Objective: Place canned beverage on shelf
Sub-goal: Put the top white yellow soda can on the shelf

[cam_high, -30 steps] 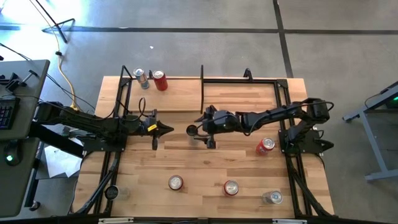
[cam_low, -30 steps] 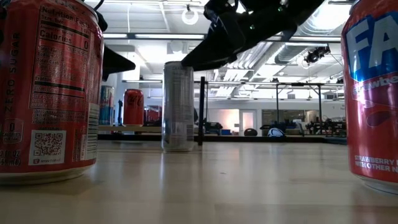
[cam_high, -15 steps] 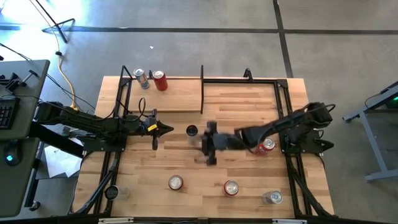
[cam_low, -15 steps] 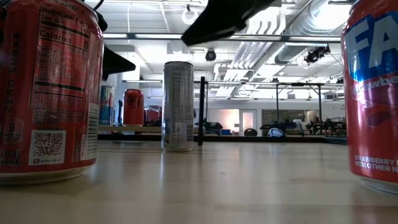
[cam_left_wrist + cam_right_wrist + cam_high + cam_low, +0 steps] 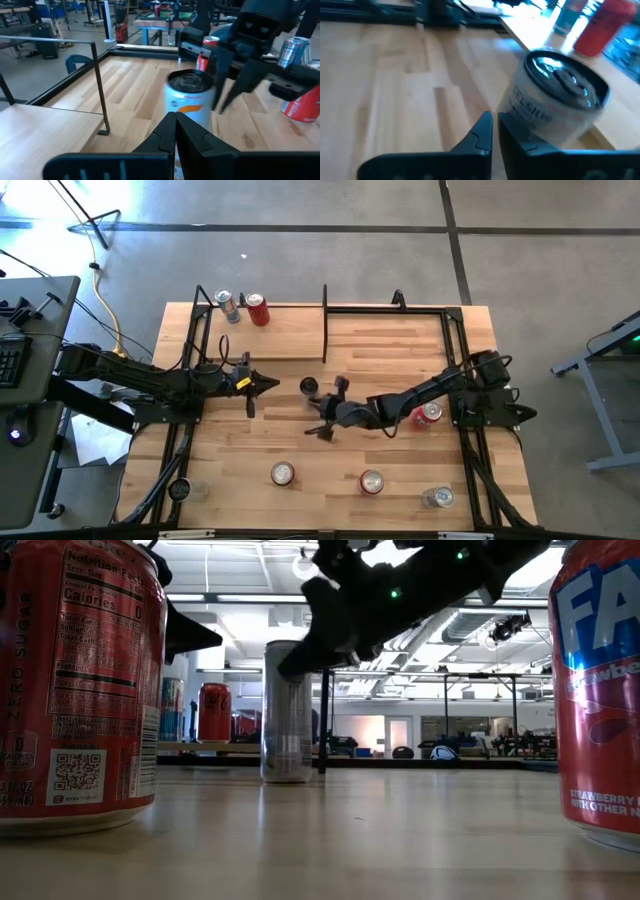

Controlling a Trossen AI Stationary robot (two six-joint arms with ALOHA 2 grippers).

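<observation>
A: Where is the silver can (image 5: 308,387) standing?

B: Upright on the planked tabletop (image 5: 400,350), near the middle, just off the front edge of the shelf (image 5: 285,335). Nothing holds it.

A: And the right gripper (image 5: 326,416)?

B: It hangs just beside the can, at about five o'clock from it in the overhead view. Its fingers are pressed together on nothing. In the right wrist view the can's dark lid (image 5: 563,80) sits just ahead of the closed tips.

A: The left gripper (image 5: 270,387)?

B: At nine o'clock from the can, pointing at it, fingers together and empty. Its own camera shows the can (image 5: 190,97) just past the tips, with the right gripper (image 5: 235,95) beyond.

A: Anything already on the shelf?

B: A teal can (image 5: 229,306) and a red can (image 5: 257,310), side by side at the far left corner, at about eleven o'clock from the silver one.

A: Others on the table?

B: A red can (image 5: 427,415) under the right arm and four more along the near edge.
</observation>
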